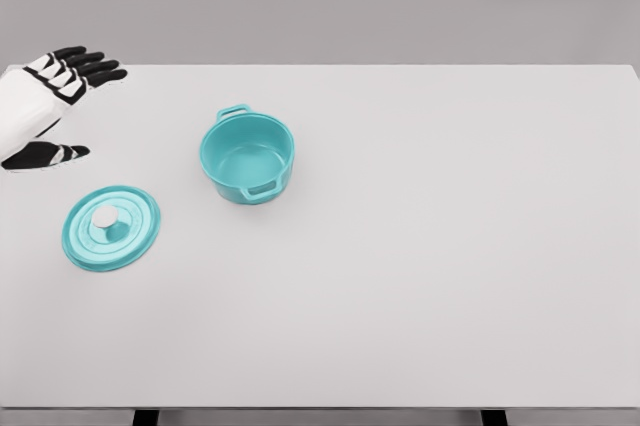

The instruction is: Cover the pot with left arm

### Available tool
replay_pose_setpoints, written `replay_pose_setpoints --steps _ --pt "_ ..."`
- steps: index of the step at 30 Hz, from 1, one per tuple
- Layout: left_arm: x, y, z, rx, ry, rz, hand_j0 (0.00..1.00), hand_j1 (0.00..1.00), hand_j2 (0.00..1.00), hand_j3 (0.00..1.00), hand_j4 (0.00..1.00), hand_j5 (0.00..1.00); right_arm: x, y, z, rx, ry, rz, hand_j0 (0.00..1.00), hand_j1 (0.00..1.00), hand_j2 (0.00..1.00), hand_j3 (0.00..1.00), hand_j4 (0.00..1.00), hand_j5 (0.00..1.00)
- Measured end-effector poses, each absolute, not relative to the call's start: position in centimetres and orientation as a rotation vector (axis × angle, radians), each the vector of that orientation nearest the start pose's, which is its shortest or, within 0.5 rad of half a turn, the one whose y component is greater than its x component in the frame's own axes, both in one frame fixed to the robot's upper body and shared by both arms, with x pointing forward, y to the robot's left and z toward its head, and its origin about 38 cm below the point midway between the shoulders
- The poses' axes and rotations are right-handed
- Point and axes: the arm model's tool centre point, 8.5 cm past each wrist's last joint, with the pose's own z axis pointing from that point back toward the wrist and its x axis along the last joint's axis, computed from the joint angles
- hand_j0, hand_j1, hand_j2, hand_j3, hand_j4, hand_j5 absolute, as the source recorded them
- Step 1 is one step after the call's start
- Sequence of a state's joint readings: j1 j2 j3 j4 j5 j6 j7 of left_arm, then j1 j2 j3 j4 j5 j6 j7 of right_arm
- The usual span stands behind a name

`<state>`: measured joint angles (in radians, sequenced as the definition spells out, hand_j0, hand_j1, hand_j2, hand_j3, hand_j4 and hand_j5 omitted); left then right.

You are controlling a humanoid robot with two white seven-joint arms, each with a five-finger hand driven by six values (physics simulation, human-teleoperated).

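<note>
White table (420, 276) | teal pot (247, 157) uncovered | teal lid (111, 227), pale knob, flat beside

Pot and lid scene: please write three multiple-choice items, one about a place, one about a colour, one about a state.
1. Where does the lid lie?
A. On the pot
B. On the table, left of and nearer than the pot
C. In the left hand

2. What colour is the pot?
A. Red
B. Black
C. Turquoise

3. How is the left hand?
A. Open, holding nothing
B. Shut on the lid
C. Inside the pot

Answers: 1 B, the lid lies flat on the table; 2 C, pot and lid match; 3 A, the fingers are spread, apart from the lid.
</note>
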<state>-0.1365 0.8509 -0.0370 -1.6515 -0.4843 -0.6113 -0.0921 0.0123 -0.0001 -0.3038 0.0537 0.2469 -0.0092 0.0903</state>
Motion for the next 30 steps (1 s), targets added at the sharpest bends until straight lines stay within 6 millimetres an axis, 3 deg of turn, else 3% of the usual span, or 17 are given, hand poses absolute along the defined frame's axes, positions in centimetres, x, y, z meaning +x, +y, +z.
replay_pose_setpoints --steps 2,7,11,12,15,17,30 --pt "36.6 38.4 25.6 0.804 -1.809 -1.643 0.95 0.95 0.95 0.95 0.95 0.95 -2.4 -25.8 -26.1 0.017 0.050 -0.062 1.00 1.00 1.00 1.00 1.00 1.00" --pt "36.3 39.3 26.5 0.798 -1.726 -1.752 0.94 0.94 0.94 0.94 0.94 0.94 -2.4 -25.8 -26.1 0.017 0.050 -0.062 1.00 1.00 1.00 1.00 1.00 1.00" --pt "35.8 39.5 25.1 0.733 -1.625 -1.861 0.94 0.94 0.94 0.94 0.94 0.94 -2.5 -25.8 -26.1 0.017 0.050 -0.062 1.00 1.00 1.00 1.00 1.00 1.00" --pt "35.7 39.5 24.4 0.711 -1.605 -1.876 0.88 0.88 0.88 0.88 0.88 0.88 -2.5 -25.8 -26.1 0.017 0.050 -0.062 1.00 1.00 1.00 1.00 1.00 1.00" --pt "35.3 39.4 23.0 0.655 -1.570 -1.893 0.87 0.87 0.87 0.87 0.87 0.87 -2.5 -25.8 -26.1 0.017 0.050 -0.062 1.00 1.00 1.00 1.00 1.00 1.00" --pt "35.1 39.1 22.2 0.612 -1.564 -1.888 0.81 0.81 0.81 0.81 0.81 0.81 -2.5 -25.8 -26.1 0.017 0.050 -0.062 1.00 1.00 1.00 1.00 1.00 1.00" --pt "34.3 40.7 19.2 0.545 -1.420 -1.941 0.73 0.73 0.73 0.73 0.73 0.73 -2.4 -25.8 -26.1 0.017 0.050 -0.062 1.00 1.00 1.00 1.00 1.00 1.00"
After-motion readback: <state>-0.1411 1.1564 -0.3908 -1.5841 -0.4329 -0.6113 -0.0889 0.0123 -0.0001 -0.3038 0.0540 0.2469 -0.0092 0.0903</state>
